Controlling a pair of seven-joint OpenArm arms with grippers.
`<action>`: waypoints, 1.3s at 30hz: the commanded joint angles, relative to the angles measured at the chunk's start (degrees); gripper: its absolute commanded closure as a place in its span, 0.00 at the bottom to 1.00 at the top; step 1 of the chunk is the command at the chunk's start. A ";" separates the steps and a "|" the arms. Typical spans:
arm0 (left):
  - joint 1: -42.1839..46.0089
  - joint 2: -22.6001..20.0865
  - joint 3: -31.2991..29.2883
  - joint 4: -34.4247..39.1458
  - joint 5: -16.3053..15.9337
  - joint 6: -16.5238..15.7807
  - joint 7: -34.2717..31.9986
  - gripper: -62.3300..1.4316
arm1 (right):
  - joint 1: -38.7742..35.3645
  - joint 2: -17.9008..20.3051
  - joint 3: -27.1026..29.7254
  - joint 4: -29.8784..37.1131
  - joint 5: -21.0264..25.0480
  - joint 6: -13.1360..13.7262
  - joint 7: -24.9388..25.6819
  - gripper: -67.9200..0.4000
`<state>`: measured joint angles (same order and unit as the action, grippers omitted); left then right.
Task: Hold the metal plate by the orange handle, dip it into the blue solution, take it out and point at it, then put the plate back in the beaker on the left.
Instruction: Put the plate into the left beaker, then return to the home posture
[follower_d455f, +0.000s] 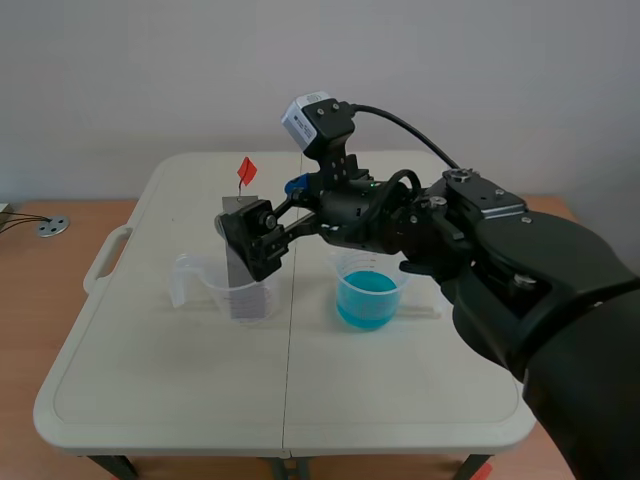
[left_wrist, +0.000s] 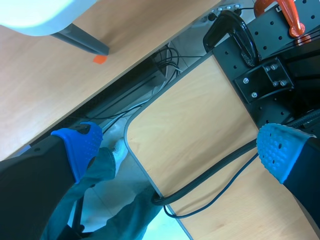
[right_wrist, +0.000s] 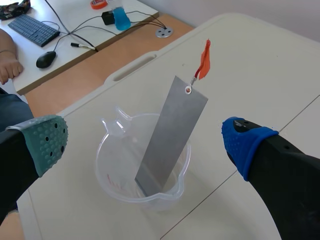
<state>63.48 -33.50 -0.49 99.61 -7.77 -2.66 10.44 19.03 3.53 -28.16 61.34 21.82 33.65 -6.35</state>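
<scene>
A grey metal plate with an orange handle stands tilted in a clear empty beaker, leaning on its rim. In the scene view the plate and its handle rise from the left beaker. The right arm crosses from the right, its gripper open just in front of the plate. In the right wrist view my right gripper straddles the plate without touching it. A second beaker holds blue solution. My left gripper is open, off the table, holding nothing.
The white folding table has a handle slot at its left edge. A white desk beyond carries a keyboard, mouse and cables, with a person's arm at its side. Under my left gripper lie a wooden board, cables and a black mount.
</scene>
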 joint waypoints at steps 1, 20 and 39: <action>0.15 0.15 -0.04 0.39 -0.13 -0.07 -0.42 0.00 | 0.76 1.33 0.68 2.34 0.68 0.15 1.16 0.05; -4.63 0.28 -5.49 2.23 1.20 2.12 -6.67 0.00 | -12.07 13.42 6.86 21.97 2.64 -2.84 1.99 0.04; -20.44 0.26 -7.58 11.89 -2.34 1.64 -16.28 0.00 | -35.71 25.16 18.51 39.95 3.48 -2.80 6.99 0.04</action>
<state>43.18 -33.47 -8.80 111.11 -9.72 -1.08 -4.99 -16.69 28.10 -10.22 99.68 24.67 30.85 -0.69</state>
